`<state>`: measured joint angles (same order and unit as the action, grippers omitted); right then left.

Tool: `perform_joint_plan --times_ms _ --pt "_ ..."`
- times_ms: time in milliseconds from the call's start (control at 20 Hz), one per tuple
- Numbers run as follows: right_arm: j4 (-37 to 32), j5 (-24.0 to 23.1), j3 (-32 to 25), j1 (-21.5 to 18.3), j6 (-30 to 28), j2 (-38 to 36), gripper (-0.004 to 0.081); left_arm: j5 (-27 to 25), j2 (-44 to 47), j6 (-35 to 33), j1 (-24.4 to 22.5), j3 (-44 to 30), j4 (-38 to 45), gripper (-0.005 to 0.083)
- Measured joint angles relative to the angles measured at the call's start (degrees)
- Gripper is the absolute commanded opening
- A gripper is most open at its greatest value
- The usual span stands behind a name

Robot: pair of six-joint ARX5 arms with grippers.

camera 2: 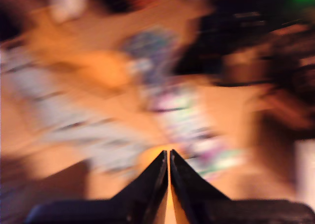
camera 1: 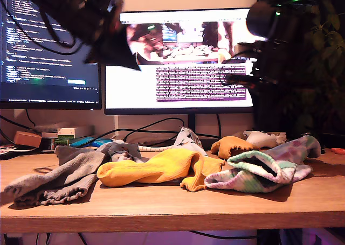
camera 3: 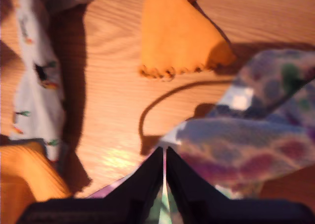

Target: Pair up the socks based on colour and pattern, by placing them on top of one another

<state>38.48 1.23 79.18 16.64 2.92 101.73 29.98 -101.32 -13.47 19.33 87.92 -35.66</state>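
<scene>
Socks lie in a row on the wooden table [camera 1: 161, 207]. In the exterior view, from left to right: grey ribbed socks [camera 1: 54, 180], a mustard-yellow sock [camera 1: 156, 169], a pale printed sock [camera 1: 188, 140] behind it, a second yellow sock [camera 1: 232, 145] and pastel blotched fuzzy socks [camera 1: 253, 172]. My first gripper [camera 2: 168, 152] is shut and empty; its view is motion-blurred, and it hangs high at the exterior view's upper left [camera 1: 126, 59]. My second gripper [camera 3: 164, 148] is shut and empty. It hovers above the pastel sock [camera 3: 256, 140], near the frilly-cuffed yellow sock [camera 3: 177, 37] and the printed sock [camera 3: 37, 81].
Two lit monitors [camera 1: 183, 56] stand behind the socks, with cables [camera 1: 145, 129] trailing onto the table. Small boxes [camera 1: 70, 133] sit at the exterior view's back left. A white object [camera 1: 264, 137] and a dark plant [camera 1: 318, 67] are at its right.
</scene>
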Motion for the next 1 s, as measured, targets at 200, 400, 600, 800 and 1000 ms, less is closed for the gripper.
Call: perform_joint_plan --times_ms 200,400,600,800,1000 --pt "-5.97 -0.87 -4.83 -0.04 -1.36 -10.75 -0.0010 -6.54 1.40 1.22 -0.04 -0.20 0.28 -0.0022" --pt "-13.14 -1.53 -15.23 -0.04 -1.46 -21.68 -0.0010 -10.40 6.99 2.45 0.07 -5.77 5.40 -0.0022" --pt "-14.82 -0.04 -24.79 -0.07 -1.40 -22.84 -0.0010 -12.11 14.16 4.55 0.09 -18.71 13.84 -0.0022" --pt "-18.60 7.39 -26.69 -0.04 -1.33 -22.18 -0.0010 -13.09 23.54 7.39 0.13 -34.49 20.61 -0.0022" --pt "-22.43 11.56 -26.67 -0.17 -0.13 -17.00 -0.0010 -13.44 27.80 9.62 1.49 -39.71 21.53 -0.0022"
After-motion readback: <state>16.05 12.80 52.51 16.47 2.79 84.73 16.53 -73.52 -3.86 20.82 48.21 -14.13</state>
